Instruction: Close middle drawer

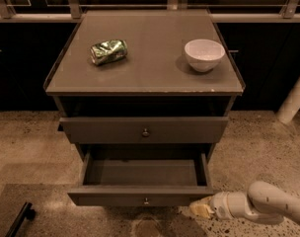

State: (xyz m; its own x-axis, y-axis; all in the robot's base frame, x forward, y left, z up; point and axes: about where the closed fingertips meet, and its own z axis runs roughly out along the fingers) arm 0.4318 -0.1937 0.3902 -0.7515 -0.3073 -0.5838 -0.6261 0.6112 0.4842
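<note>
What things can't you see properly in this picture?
Camera view:
Below the middle drawer: hidden by its pulled-out front.
The arm behind the gripper, near that drawer's right front corner: cut off by the right edge.
Label on the crushed can: too small to read.

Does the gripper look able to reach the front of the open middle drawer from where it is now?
Probably yes. The gripper sits low, just off the right end of the front of the middle drawer, which is pulled out. Nothing visible stands between them.
</note>
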